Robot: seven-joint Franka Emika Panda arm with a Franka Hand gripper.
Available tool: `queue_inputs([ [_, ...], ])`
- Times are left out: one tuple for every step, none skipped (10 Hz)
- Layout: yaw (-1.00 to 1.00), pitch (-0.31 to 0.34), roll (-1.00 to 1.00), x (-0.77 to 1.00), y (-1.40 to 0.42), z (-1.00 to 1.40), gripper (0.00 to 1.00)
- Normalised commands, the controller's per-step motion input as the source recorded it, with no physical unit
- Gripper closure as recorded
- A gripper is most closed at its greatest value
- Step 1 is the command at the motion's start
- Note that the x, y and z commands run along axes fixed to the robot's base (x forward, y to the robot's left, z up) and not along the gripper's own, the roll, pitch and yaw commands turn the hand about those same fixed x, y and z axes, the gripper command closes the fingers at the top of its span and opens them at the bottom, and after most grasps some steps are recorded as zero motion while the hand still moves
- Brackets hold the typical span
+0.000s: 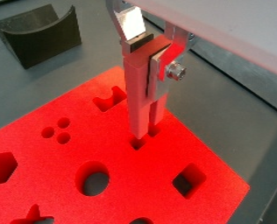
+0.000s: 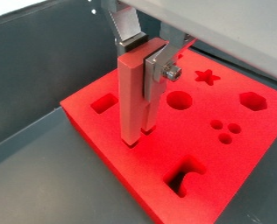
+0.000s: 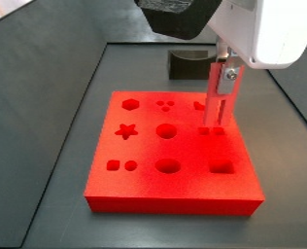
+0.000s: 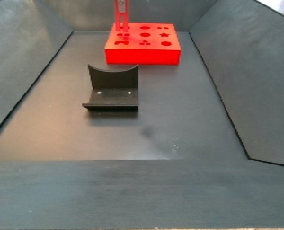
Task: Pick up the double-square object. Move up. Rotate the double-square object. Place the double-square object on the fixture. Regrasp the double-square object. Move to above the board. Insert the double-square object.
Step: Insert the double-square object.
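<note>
Worktop (image 4: 169, 135): dark grey, walled, carries board and fixture.
Board (image 3: 143, 175): red slab with shaped cutouts.
End effector (image 1: 147, 74): above the board, clamped on the block.
Block (image 2: 132, 101): upright, lower end at the paired square holes (image 3: 211, 128).
Fixture (image 4: 110, 88): well apart from the board.

Lighting is even and fairly bright from overhead. You get saturated red bloom on the board (image 1: 106, 149), but its cutout edges stay clear in both wrist views. The gripper (image 1: 147, 131) near the board is sharp enough; the white housing above it overexposes in a side view.
</note>
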Motion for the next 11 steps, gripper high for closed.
queue_inputs([
  [-0.01,-0.044,0.0,0.15,-0.13,-0.26,1.0],
  [-0.06,-0.037,0.0,0.11,-0.05,-0.25,1.0],
  [0.0,0.0,0.0,-0.05,0.04,0.0,1.0],
  [-0.11,0.0,0.0,-0.24,0.07,-0.08,1.0],
  [-0.17,-0.011,0.0,-0.31,0.02,-0.15,1.0],
  [-0.19,-0.063,-0.06,-0.13,0.0,-0.32,1.0],
  [-0.28,-0.117,-0.01,-0.05,-0.13,-0.52,1.0],
  [-0.29,-0.103,0.01,0.0,-0.13,-0.68,1.0],
  [-0.23,-0.103,0.19,-0.06,-0.12,-0.87,1.0],
  [-0.13,-0.079,0.26,-0.1,-0.06,-0.82,1.0],
  [0.04,0.049,0.06,0.06,-0.05,0.0,1.0],
])
